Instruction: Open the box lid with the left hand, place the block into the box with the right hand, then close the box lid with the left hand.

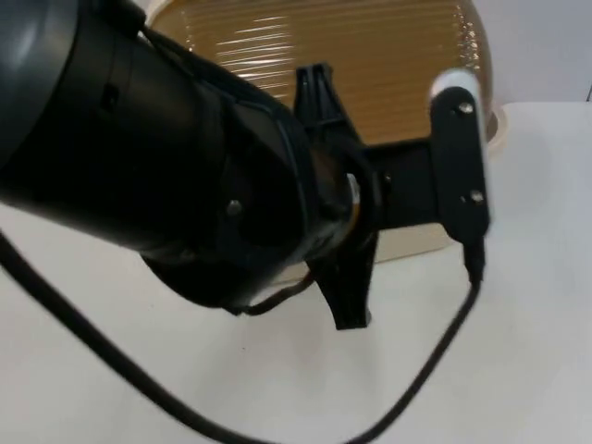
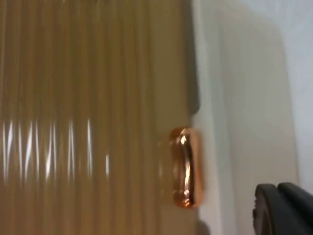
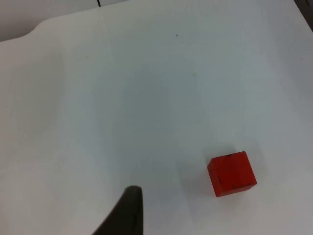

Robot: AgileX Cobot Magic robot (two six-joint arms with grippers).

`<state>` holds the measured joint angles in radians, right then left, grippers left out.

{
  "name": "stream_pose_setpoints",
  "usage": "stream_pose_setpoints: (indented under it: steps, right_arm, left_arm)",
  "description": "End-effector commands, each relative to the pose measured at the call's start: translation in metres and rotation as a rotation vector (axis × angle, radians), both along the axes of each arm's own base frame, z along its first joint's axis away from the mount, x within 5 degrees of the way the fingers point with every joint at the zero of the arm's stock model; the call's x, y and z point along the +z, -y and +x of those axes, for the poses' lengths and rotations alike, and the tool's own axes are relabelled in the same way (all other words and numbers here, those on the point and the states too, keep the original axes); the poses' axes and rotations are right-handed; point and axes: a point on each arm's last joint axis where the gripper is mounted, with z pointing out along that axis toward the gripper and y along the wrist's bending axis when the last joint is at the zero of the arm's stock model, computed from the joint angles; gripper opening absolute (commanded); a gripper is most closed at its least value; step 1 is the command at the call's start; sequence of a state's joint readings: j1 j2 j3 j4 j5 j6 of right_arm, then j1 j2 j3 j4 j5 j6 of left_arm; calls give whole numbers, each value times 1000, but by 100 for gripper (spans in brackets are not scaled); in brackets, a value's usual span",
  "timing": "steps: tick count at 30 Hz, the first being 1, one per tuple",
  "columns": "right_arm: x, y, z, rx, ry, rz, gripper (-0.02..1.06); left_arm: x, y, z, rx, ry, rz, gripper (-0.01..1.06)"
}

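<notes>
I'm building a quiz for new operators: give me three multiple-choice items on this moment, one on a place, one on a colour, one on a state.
1. Where does the block lie?
A. On the white table
B. Inside the box
C. In the right hand

2. What colour is the latch on the box?
A. Blue
B. Copper
C. Green

3. How is the box lid?
A. Taken off and laid on the table
B. Propped upright
C. Down on the box

Answers:
1 A, the red cube rests alone on the table in the right wrist view.
2 B, it gleams copper in the left wrist view.
3 C, the ribbed lid sits on the cream base in the top view.
</notes>
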<state>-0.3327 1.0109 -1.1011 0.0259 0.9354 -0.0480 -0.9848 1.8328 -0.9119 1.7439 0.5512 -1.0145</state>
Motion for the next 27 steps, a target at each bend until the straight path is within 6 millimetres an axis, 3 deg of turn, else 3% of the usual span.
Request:
stream_pose_setpoints:
  steps: [1, 7, 27]
  right_arm:
    - [0, 1, 0, 5, 5, -12, 105]
    - [0, 1, 0, 4, 5, -18, 105]
    - [-1, 2, -2, 1, -21, -29, 105]
  left_arm:
    - [2, 0, 4, 18, -4, -26, 0]
    - [7, 5, 13, -19, -54, -86, 0]
    - [7, 6, 12, -25, -59, -89, 0]
